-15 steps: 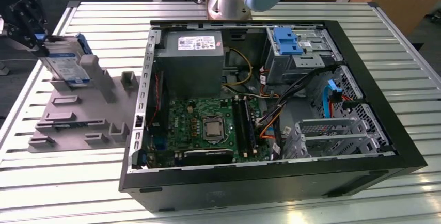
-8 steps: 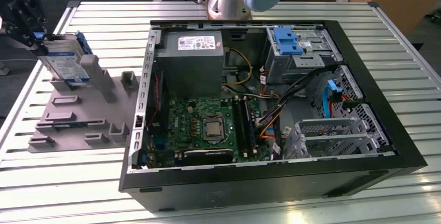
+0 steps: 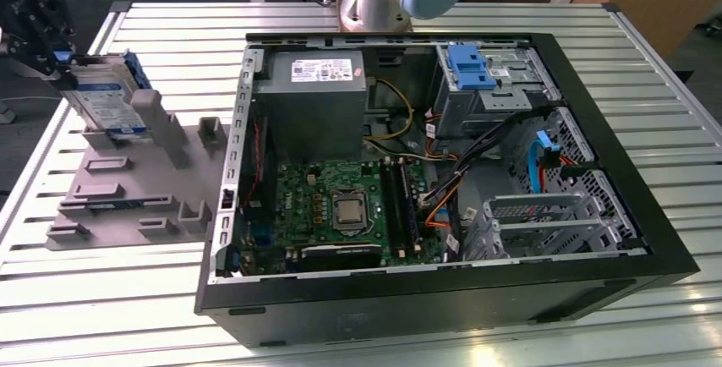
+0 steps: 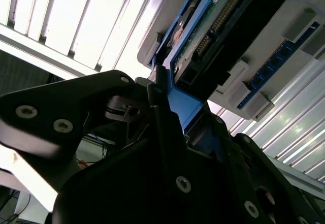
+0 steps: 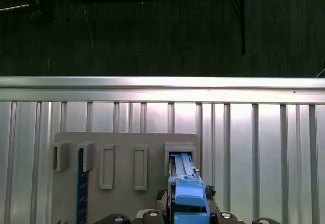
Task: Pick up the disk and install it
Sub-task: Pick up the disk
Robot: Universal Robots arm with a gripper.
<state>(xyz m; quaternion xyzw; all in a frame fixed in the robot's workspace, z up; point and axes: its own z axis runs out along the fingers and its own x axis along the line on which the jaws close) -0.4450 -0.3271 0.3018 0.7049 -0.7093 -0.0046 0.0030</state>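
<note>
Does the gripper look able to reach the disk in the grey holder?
Likely yes: the gripper is right at the disk, nothing lies between them, and the computer case stands apart on the exterior view's right.

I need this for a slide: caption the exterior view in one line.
End effector grips the disk upright in the grey fixture, beside the open computer case.

Black two-finger gripper (image 3: 59,52) at exterior view's far left, pointing straight down, fingers (image 4: 163,122) clamped on blue-framed silver disk (image 3: 107,103). Grey arm base (image 3: 374,3) upright.
</note>
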